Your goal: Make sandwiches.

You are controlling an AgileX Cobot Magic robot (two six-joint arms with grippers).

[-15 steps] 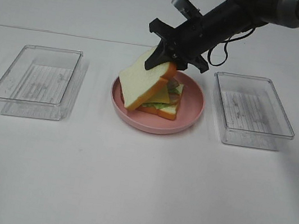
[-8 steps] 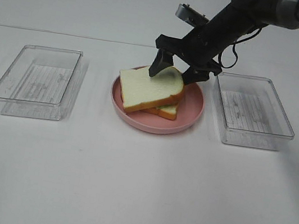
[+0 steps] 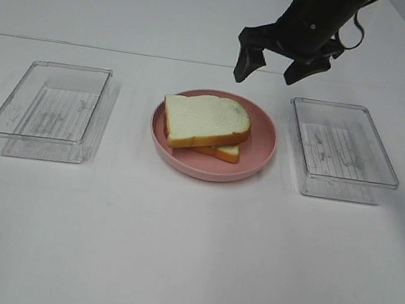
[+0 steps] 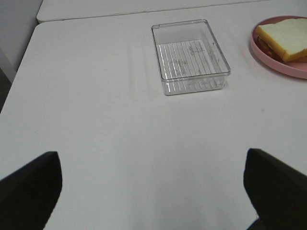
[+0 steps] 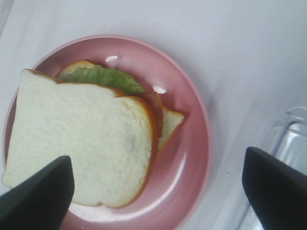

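The sandwich (image 3: 205, 124) lies on the pink plate (image 3: 259, 147) at the table's middle: a white bread slice with orange-brown crust on top, a second slice under it. In the right wrist view the sandwich (image 5: 81, 143) shows green lettuce (image 5: 103, 76) poking out at one edge. My right gripper (image 3: 274, 68) is open and empty, raised above and behind the plate; its fingertips (image 5: 36, 189) frame the plate. My left gripper (image 4: 153, 191) is open and empty over bare table, well away from the sandwich (image 4: 284, 39).
A clear plastic tray (image 3: 52, 106) stands left of the plate and another tray (image 3: 341, 149) right of it, both empty. The left tray (image 4: 189, 56) also shows in the left wrist view. A table seam runs behind the plate.
My right gripper let go of the top bread slice, which dropped flat onto the stack. The gripper then rose up and back, away from the plate.
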